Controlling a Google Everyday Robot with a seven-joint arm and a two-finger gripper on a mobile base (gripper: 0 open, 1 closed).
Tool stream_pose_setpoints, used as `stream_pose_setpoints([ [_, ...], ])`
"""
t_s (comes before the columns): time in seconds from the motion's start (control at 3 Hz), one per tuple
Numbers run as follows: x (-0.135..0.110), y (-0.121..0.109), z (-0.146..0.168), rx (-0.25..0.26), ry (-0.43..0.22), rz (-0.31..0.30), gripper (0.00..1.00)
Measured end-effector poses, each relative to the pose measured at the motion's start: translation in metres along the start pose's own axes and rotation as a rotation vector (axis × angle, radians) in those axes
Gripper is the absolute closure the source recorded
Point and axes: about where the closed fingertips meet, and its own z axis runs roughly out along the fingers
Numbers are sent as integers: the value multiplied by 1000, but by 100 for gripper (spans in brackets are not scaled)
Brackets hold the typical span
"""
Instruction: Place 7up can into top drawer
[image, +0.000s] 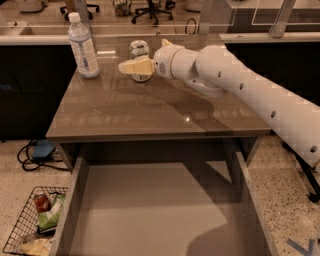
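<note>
The grey-brown cabinet with a glossy flat top (150, 112) fills the middle of the view. Below its front edge the wide, shallow grey-brown top drawer (150, 210) stands pulled out toward the camera, showing its flat bottom and low side walls. The thick white robot arm (250, 90) reaches in from the right edge and slants up and to the left over the back of the cabinet top. On the speckled floor to the left of the drawer sits a black wire basket (22, 227) with crumpled packets in it. A tall clear plastic water bottle with a white cap (83, 47) stands upright at the back left of the cabinet top. Just to its right, apart from it, the small white and green 7up can with a silver top (139, 51) stands upright, also on the cabinet top and not in the drawer. The cream-coloured gripper (134, 66) lies level in front of the can's lower half, pointing left. The gripper is spread open, but whether it touches the can cannot be told.
</note>
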Motion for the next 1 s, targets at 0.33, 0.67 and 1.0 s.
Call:
stream_pose_setpoints([
  [0.33,7,-15,13,13,-20,-9,0],
  [0.67,9,-18,27,17,-42,-20,0],
  [1.0,9,-17,28,14,-43,-20,15],
])
